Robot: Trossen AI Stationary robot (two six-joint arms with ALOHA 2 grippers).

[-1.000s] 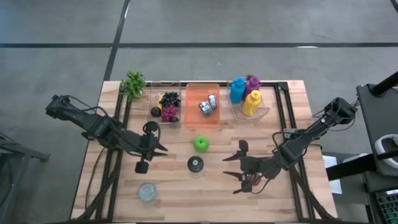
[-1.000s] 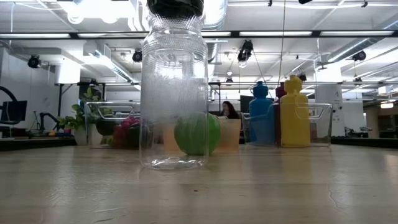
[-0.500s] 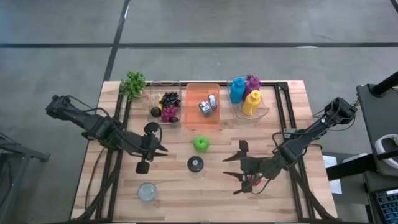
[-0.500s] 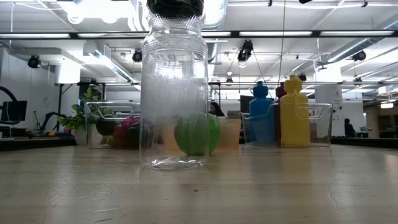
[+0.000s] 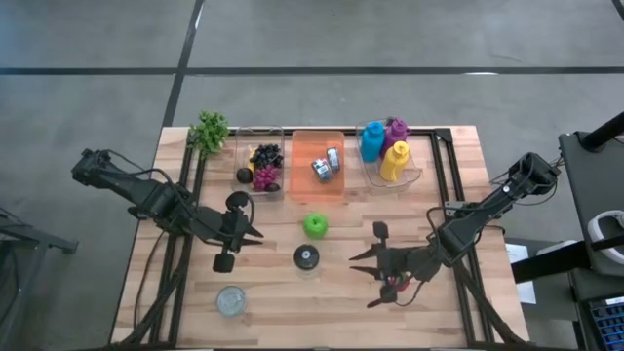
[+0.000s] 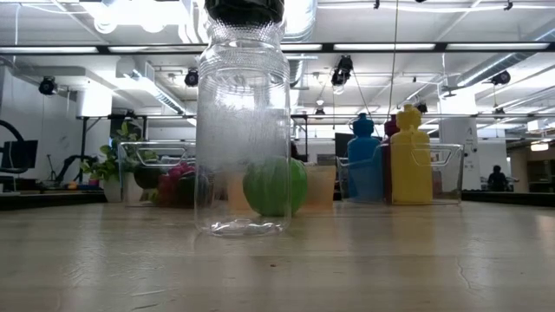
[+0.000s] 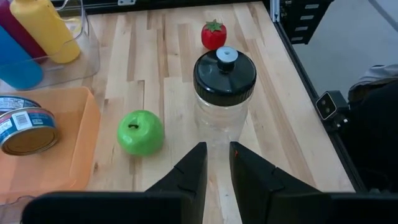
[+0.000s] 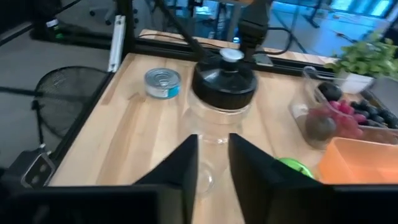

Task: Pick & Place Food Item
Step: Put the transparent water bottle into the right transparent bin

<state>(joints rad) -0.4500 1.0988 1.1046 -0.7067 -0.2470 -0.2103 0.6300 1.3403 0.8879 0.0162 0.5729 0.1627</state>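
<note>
A green apple [image 5: 314, 225] lies on the wooden table, mid-table. Just nearer stands a clear jar [image 5: 306, 256] with a black lid [image 7: 224, 71]. A small red strawberry [image 7: 213, 34] rests on the table right of the jar, under my right arm [image 5: 395, 285]. My left gripper [image 5: 255, 234] hovers left of the apple and jar, fingers [image 7: 193, 171] close together with nothing between them. My right gripper [image 5: 356, 259] hovers right of the jar, pointing at it, fingers [image 8: 183, 165] likewise drawn together on nothing.
Along the far edge stand a clear bin of grapes and dark fruit [image 5: 261, 168], an orange bin with tins [image 5: 318, 164] and a clear bin with coloured bottles [image 5: 388, 154]. A green plant [image 5: 209, 130] sits at the far left. A tin [image 5: 231, 300] lies near the front left.
My right gripper has shut its fingers on nothing while staying in place beside the jar. The apple, jar and strawberry have not moved.
</note>
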